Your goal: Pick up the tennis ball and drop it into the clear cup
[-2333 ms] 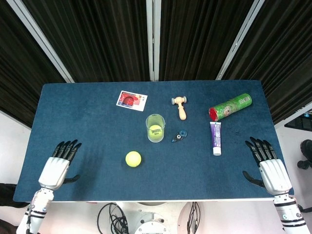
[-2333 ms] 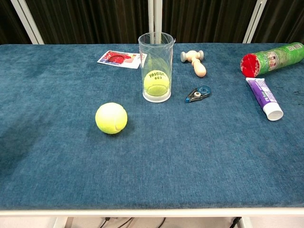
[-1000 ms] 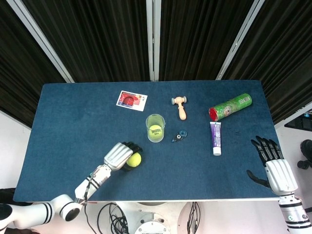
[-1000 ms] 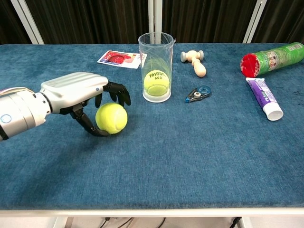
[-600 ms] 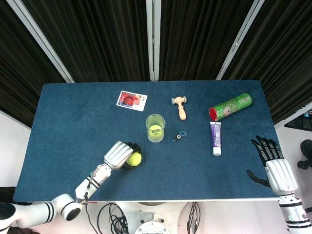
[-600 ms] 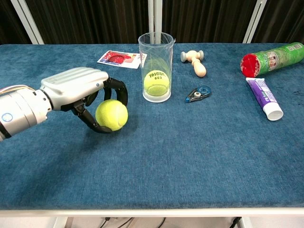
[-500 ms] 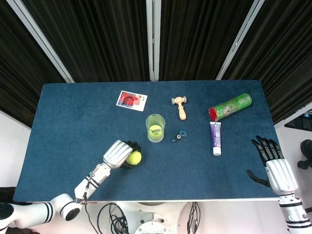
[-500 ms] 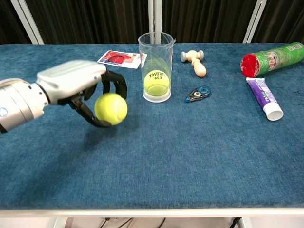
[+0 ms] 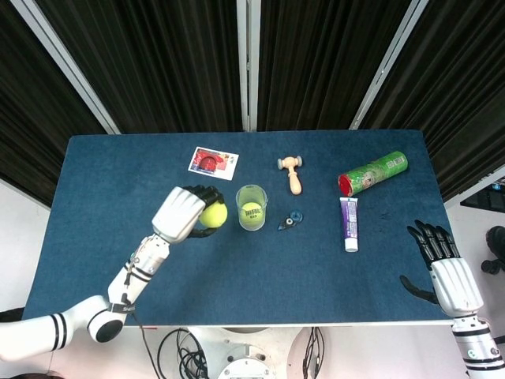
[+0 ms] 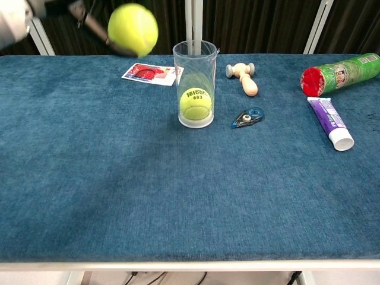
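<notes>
Ball (image 9: 213, 214) is riding in the left hand (image 9: 181, 215), fingers clamped round it, raised above the table (image 9: 118, 181) just left of the cup (image 9: 252, 207), likely clearing its rim. Cup is already holding a second ball (image 10: 195, 103). Right hand (image 9: 444, 276) is idling, fingers apart.

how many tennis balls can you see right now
2: one tennis ball held in the left robot hand above the table, left of the clear cup; another ball inside that cup.

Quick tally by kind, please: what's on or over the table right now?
Tennis ball: 2, one held by the left hand, one in the clear cup
Clear cup: 1
Card: 1
Wooden mallet: 1
Tape dispenser: 1
Tube: 1
Green canister: 1
Total: 8
</notes>
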`<state>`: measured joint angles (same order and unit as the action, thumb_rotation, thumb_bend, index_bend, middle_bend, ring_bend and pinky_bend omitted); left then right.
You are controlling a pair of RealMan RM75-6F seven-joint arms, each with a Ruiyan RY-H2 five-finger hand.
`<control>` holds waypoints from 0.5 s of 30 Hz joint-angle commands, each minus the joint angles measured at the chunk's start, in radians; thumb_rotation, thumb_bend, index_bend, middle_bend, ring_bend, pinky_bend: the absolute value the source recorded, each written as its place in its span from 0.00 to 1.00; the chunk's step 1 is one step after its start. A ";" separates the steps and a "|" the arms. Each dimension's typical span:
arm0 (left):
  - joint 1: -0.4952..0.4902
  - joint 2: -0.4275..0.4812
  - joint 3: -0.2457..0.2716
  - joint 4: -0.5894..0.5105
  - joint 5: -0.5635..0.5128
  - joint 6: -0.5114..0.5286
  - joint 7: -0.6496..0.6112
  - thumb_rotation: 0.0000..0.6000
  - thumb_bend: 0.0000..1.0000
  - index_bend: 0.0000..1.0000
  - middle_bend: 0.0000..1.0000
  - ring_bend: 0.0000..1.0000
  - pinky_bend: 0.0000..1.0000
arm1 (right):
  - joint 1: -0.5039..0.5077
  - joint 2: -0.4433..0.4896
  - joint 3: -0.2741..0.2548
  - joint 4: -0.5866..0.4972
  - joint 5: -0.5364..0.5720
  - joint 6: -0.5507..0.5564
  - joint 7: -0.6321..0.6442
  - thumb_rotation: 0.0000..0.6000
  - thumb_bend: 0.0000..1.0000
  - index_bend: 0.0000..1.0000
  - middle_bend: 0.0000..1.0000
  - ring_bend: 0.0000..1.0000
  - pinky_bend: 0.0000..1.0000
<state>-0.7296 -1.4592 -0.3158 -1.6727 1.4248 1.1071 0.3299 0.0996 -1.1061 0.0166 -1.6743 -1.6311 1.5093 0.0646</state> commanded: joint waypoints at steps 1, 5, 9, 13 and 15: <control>-0.057 0.008 -0.052 -0.042 -0.058 -0.035 0.048 1.00 0.26 0.57 0.55 0.51 0.68 | 0.000 0.000 0.000 0.000 0.000 0.000 -0.001 1.00 0.18 0.00 0.00 0.00 0.00; -0.119 -0.040 -0.082 -0.025 -0.121 -0.060 0.102 1.00 0.26 0.57 0.55 0.51 0.68 | 0.000 -0.002 -0.002 0.001 -0.005 -0.001 -0.005 1.00 0.18 0.00 0.00 0.00 0.00; -0.184 -0.094 -0.101 0.022 -0.182 -0.090 0.153 1.00 0.26 0.57 0.55 0.51 0.68 | 0.000 -0.002 -0.003 0.002 -0.005 -0.002 -0.003 1.00 0.18 0.00 0.00 0.00 0.00; -0.230 -0.118 -0.110 0.070 -0.250 -0.122 0.174 1.00 0.27 0.56 0.54 0.51 0.68 | -0.003 0.002 0.000 0.005 -0.006 0.007 0.009 1.00 0.18 0.00 0.00 0.00 0.00; -0.241 -0.128 -0.109 0.089 -0.267 -0.124 0.171 1.00 0.27 0.56 0.54 0.51 0.68 | -0.002 0.003 0.001 0.005 -0.003 0.005 0.013 1.00 0.18 0.00 0.00 0.00 0.00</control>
<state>-0.9599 -1.5773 -0.4213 -1.5947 1.1689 0.9905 0.4969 0.0976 -1.1026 0.0174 -1.6691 -1.6337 1.5143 0.0786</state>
